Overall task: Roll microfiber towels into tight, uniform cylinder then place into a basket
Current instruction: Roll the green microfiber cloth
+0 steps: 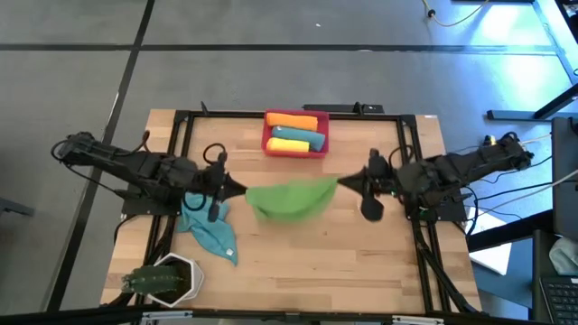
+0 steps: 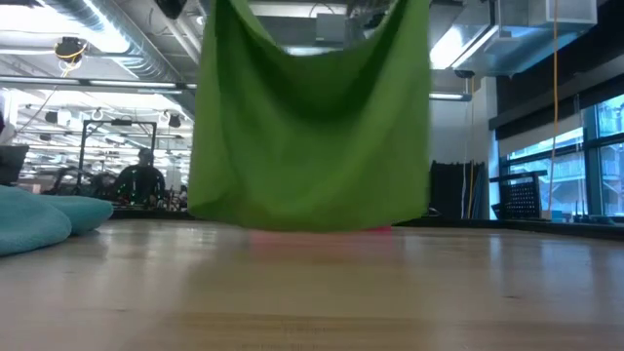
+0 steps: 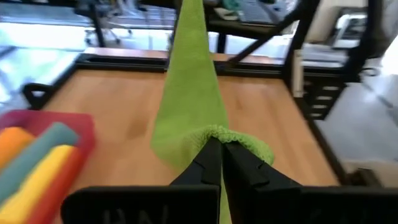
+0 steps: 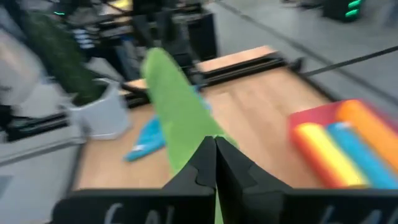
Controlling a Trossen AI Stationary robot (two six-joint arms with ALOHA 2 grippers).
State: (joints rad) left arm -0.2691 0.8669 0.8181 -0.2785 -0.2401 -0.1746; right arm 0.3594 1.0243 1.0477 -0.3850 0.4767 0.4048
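Above the wooden worktop (image 1: pixel 361 262), the soft green microfiber towel (image 1: pixel 289 199) hangs stretched between the left end effector (image 1: pixel 242 191) and right end effector (image 1: pixel 341 181), both clamped on its corners. Lowering evenly should lay it flat for rolling.

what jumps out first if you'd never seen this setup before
The green towel strikes first: it hangs in the air over the middle of the table, stretched between the left gripper and the right gripper, each shut on a corner. Behind it, at the table's far edge, the red basket already holds three rolled towels, orange, teal and yellow. A loose teal towel lies under the left arm.
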